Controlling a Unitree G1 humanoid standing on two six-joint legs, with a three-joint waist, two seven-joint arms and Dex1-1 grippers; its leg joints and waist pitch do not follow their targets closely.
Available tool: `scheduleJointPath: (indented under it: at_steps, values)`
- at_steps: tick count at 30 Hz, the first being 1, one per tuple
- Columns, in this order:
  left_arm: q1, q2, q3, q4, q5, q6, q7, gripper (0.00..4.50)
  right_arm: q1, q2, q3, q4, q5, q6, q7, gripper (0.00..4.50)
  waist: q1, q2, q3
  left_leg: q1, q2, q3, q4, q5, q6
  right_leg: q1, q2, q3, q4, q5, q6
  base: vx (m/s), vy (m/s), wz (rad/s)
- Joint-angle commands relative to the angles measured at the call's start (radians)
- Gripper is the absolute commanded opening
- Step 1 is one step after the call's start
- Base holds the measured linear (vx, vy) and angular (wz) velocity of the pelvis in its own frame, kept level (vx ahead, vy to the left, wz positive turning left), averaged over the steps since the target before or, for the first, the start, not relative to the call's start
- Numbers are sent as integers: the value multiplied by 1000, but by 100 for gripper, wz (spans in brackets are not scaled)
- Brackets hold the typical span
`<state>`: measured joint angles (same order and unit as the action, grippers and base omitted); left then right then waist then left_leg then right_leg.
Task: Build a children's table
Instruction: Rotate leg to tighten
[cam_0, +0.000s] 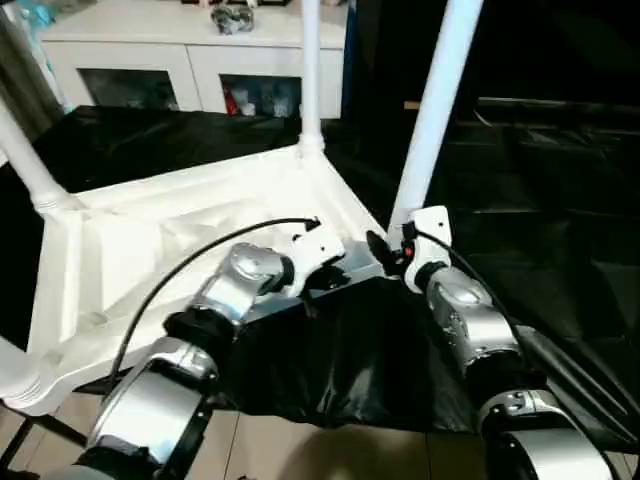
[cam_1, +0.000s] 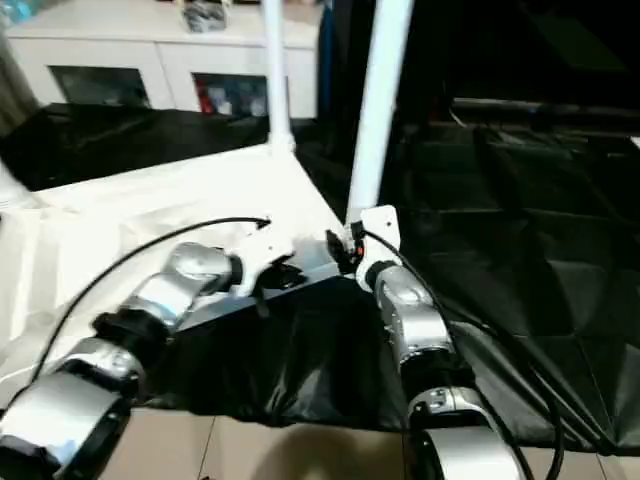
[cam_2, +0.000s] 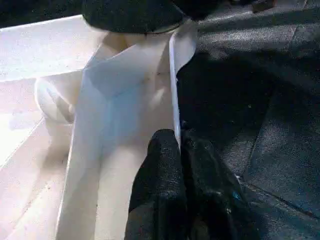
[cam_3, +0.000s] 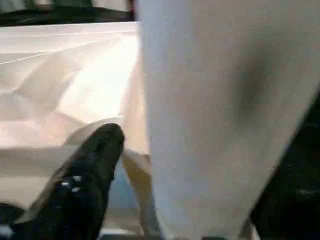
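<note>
The table top (cam_0: 180, 250) lies upside down on the black-draped bench (cam_0: 560, 200), three legs standing, the fourth leg (cam_0: 432, 110) at the near corner, likely being seated. The left pincer (cam_2: 179, 165) pinches the rim; the right pincer (cam_0: 385, 250) is opening beside that leg.
</note>
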<state>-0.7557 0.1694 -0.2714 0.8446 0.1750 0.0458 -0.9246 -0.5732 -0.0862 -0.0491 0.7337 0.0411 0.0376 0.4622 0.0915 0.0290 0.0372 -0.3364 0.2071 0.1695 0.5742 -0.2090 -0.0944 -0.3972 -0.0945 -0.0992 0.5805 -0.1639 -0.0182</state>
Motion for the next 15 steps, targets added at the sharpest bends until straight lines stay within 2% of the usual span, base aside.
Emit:
scheduleJointPath:
  at_steps: [1, 3, 5, 6, 8, 9, 10, 11, 12, 13, 14, 15]
  values:
    - [-6, -15, -24, -65, -31, -58, -67, 0, 33, 21, 118, -23, 16, 32, 172, 362, 10, 1, -66, -21, 18, -4, -60, -76, 88, 67, -59, 46, -38, -43, -238, 0, 0, 0]
    - [11, 5, -26, -87, -54, -68, -138, 0, 66, -33, 151, -90, 41, 52, 294, 362, 13, 9, -68, -22, 17, -3, -51, -22, 111, 63, -54, 46, -25, 68, -270, 0, 0, 0]
    - [18, 14, -27, -98, -65, -69, -169, 0, 81, -60, 166, -121, 51, 61, 350, 362, 19, 6, -68, -18, 19, 1, -47, -28, 140, 61, -52, 45, -23, 105, -288, 0, 0, 0]
    - [30, 29, -32, -116, -80, -71, -220, 0, 105, -103, 186, -166, 61, 74, 437, 362, 26, 9, -69, -18, 22, 2, -45, -38, 152, 60, -54, 44, -23, 89, -295, 0, 0, 0]
    - [35, 40, -34, -123, -86, -73, -248, 0, 119, -132, 197, -194, 67, 81, 495, 362, 28, 7, -66, -19, 24, 3, -47, -60, 150, 59, -55, 45, -27, 51, -291, 0, 0, 0]
    - [41, 63, -38, -134, -95, -73, -293, 0, 140, -179, 220, -241, 82, 98, 585, 362, 31, 7, -62, -16, 26, 3, -52, -99, 136, 58, -56, 45, -34, -24, -280, 0, 0, 0]
    - [41, 63, -38, -134, -95, -73, -293, 0, 140, -179, 220, -241, 82, 98, 585, 362, 31, 7, -62, -16, 26, 3, -52, -99, 136, 58, -56, 45, -34, -24, -280, 0, 0, 0]
    - [43, 70, -38, -138, -97, -71, -306, 0, 145, -193, 226, -254, 85, 104, 612, 362, 33, 7, -59, -15, 27, 3, -54, -124, 124, 57, -55, 46, -39, -69, -270, 0, 0, 0]
    - [46, 83, -40, -142, -101, -73, -326, 0, 156, -220, 240, -281, 89, 115, 662, 362, 34, 8, -55, -14, 28, 3, -58, -162, 100, 54, -57, 49, -45, -136, -255, 0, 0, 0]
    - [46, 91, -40, -141, -103, -76, -337, 0, 161, -236, 249, -293, 89, 119, 691, 362, 35, 3, -54, -14, 28, 3, -59, -172, 95, 55, -57, 48, -48, -159, -249, 0, 0, 0]
    - [46, 91, -40, -141, -103, -76, -337, 0, 161, -236, 249, -293, 89, 119, 691, 362, 37, 3, -53, -14, 28, 3, -59, -181, 90, 54, -57, 49, -48, -181, -243, 0, 0, 0]
    - [44, 109, -43, -136, -98, -88, -358, 0, 169, -271, 269, -318, 92, 134, 748, 362, 37, -2, -52, -13, 28, 3, -61, -189, 81, 52, -59, 51, -53, -220, -230, 0, 0, 0]
